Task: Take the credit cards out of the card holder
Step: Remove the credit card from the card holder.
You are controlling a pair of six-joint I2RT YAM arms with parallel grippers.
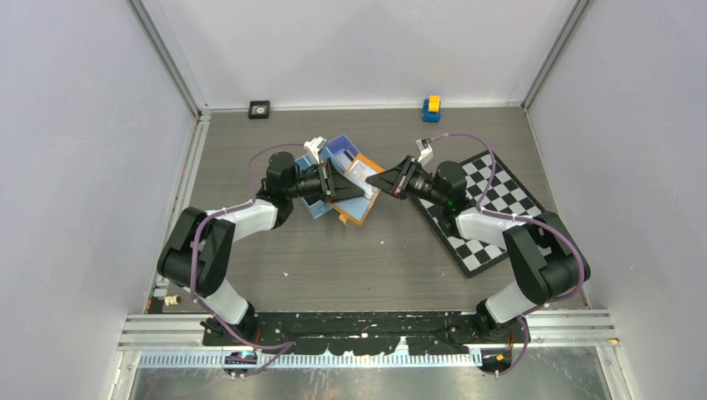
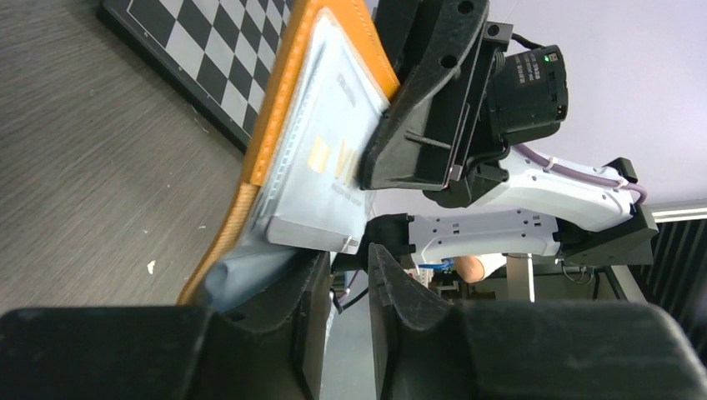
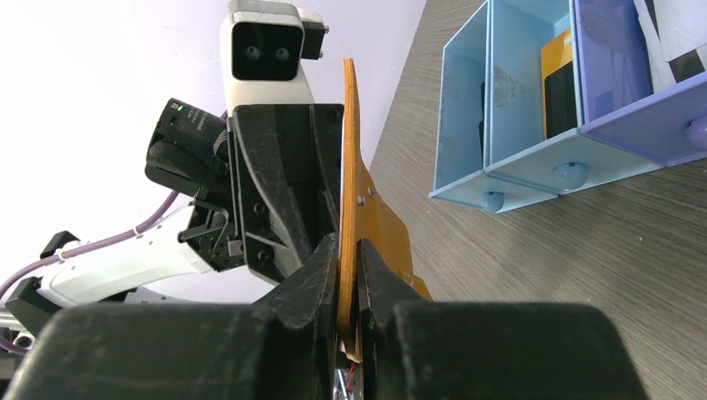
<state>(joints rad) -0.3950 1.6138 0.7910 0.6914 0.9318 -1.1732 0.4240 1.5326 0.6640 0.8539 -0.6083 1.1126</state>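
Orange folding card holder (image 2: 268, 125): leather-look, matt. Pale grey-blue credit card (image 2: 321, 167) inside the card holder: smooth, slightly glossy plastic. Light-blue three-compartment tray (image 3: 463, 108) near the card holder: smooth plastic. Grey counter (image 2: 100, 167): matt wood-grain.

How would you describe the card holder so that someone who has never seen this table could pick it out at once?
Start at the grey table and look between the blue tray and the chessboard. The card holder is the flat case held up there, pinched by the right gripper. It alone is orange, with a pale card showing inside.
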